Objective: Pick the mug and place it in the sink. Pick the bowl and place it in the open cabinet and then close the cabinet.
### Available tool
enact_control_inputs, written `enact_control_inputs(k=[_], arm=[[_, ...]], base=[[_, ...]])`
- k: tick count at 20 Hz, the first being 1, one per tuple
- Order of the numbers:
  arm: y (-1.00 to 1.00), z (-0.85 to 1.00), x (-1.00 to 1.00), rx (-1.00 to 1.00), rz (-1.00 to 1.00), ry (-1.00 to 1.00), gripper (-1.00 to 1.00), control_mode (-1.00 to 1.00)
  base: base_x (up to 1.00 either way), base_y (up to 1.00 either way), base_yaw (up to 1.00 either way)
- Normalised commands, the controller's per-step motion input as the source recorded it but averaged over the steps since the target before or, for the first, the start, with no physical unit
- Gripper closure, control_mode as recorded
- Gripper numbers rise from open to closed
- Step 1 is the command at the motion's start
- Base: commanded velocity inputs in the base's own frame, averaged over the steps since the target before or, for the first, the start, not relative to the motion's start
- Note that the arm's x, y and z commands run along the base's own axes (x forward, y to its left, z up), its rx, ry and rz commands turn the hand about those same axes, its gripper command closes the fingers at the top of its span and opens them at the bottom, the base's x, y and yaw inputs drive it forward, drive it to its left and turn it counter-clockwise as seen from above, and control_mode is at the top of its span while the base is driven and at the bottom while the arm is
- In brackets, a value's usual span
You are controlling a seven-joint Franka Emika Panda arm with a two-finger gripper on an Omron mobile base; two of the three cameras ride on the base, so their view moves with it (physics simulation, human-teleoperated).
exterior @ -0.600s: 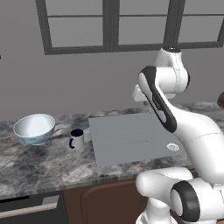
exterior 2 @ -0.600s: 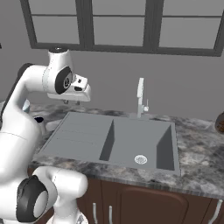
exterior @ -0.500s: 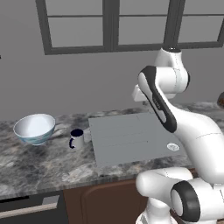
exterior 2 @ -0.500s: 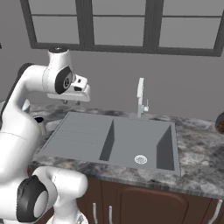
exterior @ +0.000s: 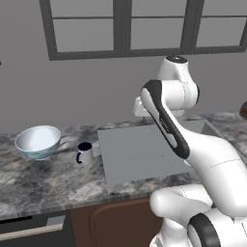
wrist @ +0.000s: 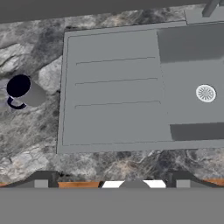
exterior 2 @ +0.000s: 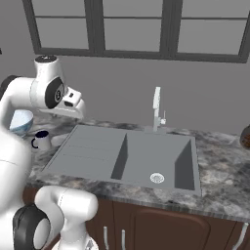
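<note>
Grey wall and a dark-framed window backed a mottled grey stone bench (exterior: pixel 43 185) with reddish-brown cupboard fronts below. Against the earlier frames only the arm had shifted, towards the mug's side: mug and bowl sat where they were a moment before, so the task looked barely started, likely still in the approach to the mug. The claw (wrist: pixel 112 186) hung high above the drainboard, its two dark tips spread wide at the bottom of the hand view, holding nothing. The mug (exterior: pixel 85 153) stood upright on the bench just beside the left edge of the sink (exterior 2: pixel 141 161), small, white outside, dark navy inside, dark loop handle; in the hand view it (wrist: pixel 25 91) sat well left of the claw's line, so a sideways reach looked needed. The bowl (exterior: pixel 38 141) stood near the mug on its far side from the sink, apart from it, large, round, smooth white inside, pale blue-green pattern outside, on a small foot. Sink was matte grey metal, rectangular, ribbed flat drainboard on the mug's side, deeper basin with a round drain, slim chrome tap (exterior 2: pixel 156 108) behind. Both mug and bowl were untouched, neither placement done.
</note>
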Motion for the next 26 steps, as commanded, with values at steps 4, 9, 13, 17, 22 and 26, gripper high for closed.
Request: enact_control_inputs(k=[4,9,13,17,22,26], arm=[[0.48,-0.11,-0.22,0.01,-0.20,0.03,-1.00,-1.00],[0.52,-0.07,-0.15,0.07,-0.15,0.06,-1.00,-1.00],[0.44,-0.06,-0.04,0.09,-0.02,0.11,-1.00,-1.00],[0.39,-0.15,0.00,0.04,0.00,0.05,-1.00,-1.00],[0.28,-0.16,0.01,-0.07,0.00,0.01,-1.00,-1.00],[0.07,-0.29,0.00,-0.01,0.00,0.04,-1.00,-1.00]], base=[[0.00,0.00,0.00],[0.00,0.00,0.00],[0.00,0.00,0.00],[0.00,0.00,0.00],[0.00,0.00,0.00],[0.00,0.00,0.00]])
